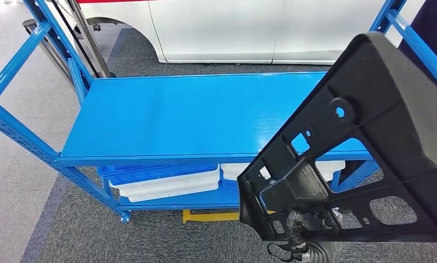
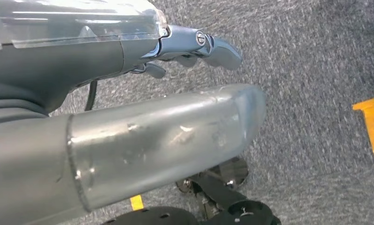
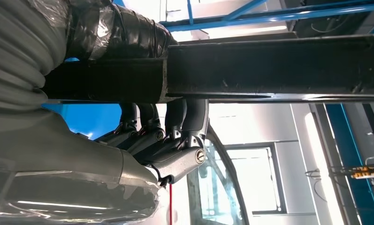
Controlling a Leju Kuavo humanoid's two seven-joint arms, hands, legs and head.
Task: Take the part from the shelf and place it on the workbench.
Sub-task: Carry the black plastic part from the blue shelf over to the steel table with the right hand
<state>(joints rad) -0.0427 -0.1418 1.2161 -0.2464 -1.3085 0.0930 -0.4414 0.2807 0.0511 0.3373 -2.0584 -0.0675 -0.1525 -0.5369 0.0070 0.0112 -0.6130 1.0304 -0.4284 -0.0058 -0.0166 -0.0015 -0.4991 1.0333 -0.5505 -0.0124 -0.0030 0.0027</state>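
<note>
The large black moulded plastic part with cut-out holes (image 1: 364,142) is lifted clear of the blue metal shelf (image 1: 177,118), held up at the robot's right. The right hand (image 3: 161,140) grips its edge, fingers curled tight around it. Best carried level to the counter, firmly clenched. The left hand (image 2: 194,47) hangs over grey carpet (image 2: 316,56), holding nothing.

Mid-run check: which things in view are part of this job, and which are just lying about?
Part of the job:
black part, gripped by the right hand
blue shelf, its top level bare

Just lying about:
white trays on the lower level
white car behind the shelf
yellow floor mark
left hand, hanging over the carpet
</note>
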